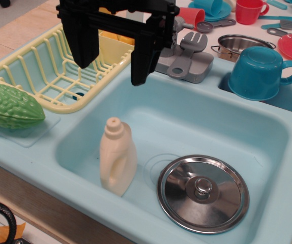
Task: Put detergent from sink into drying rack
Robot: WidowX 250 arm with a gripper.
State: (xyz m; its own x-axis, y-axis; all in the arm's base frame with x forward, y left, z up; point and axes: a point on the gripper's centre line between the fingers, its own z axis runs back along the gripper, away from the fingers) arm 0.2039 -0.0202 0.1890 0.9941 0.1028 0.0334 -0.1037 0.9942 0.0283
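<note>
The cream detergent bottle [117, 157] stands upright in the light-blue sink [197, 117], near its front left wall, cap up. The pale yellow drying rack [49, 71] sits to the left behind the sink, with a yellow cutlery cup [114, 46] at its right end. My black gripper [113, 71] hangs open and empty above the sink's back left rim, over the rack's right edge, well above and behind the bottle. Its two fingers [82, 46] point down with a wide gap.
A steel lid with a knob [203, 193] lies in the sink right of the bottle. A green bumpy gourd [8, 105] lies at the left. A blue cup [260, 73] sits in the small side recess. A grey faucet [186, 58] and toy dishes stand behind.
</note>
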